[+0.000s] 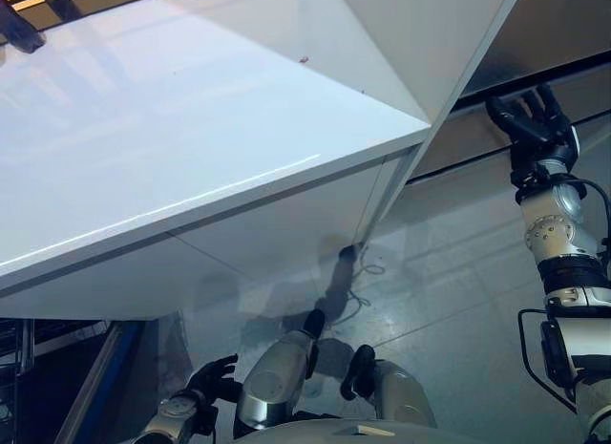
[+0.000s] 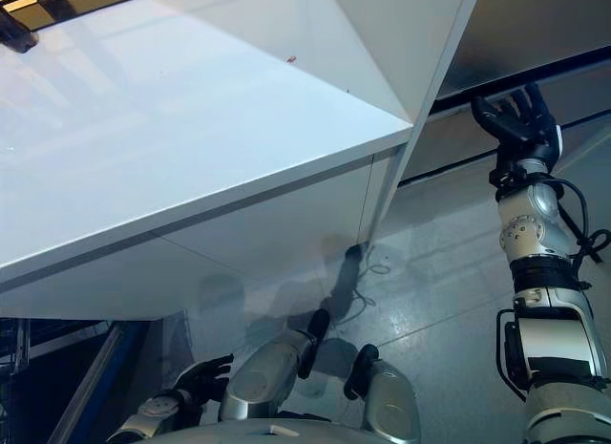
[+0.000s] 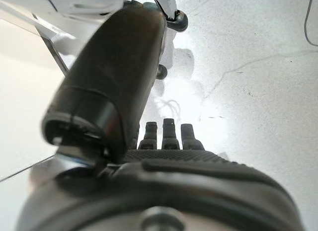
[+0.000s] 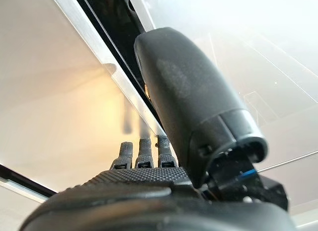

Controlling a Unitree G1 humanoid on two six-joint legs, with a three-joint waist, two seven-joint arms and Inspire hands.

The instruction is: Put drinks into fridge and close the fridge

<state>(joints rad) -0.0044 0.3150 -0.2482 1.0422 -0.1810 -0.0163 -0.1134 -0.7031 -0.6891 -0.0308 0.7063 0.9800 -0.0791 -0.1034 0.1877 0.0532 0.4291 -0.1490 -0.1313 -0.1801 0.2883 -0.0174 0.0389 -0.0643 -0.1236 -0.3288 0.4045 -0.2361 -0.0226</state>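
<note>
A large white cabinet (image 1: 191, 129) fills most of the eye views, and a white panel (image 1: 420, 33) rises from its far right corner. No drink shows in any view. My right hand (image 1: 535, 124) is raised at the upper right, open with fingers spread. It rests near a dark gap (image 1: 506, 86) in a grey panel beside the white one. In the right wrist view the straight fingers (image 4: 141, 154) point at a silver edge along that gap. My left hand (image 1: 212, 379) hangs low at the bottom left, fingers relaxed and empty, above the floor (image 3: 258, 92).
A grey floor (image 1: 458, 291) lies beneath and to the right of the cabinet. A blue bar (image 1: 100, 387) and a dark wire rack (image 1: 24, 353) stand at the lower left, under the cabinet's overhang.
</note>
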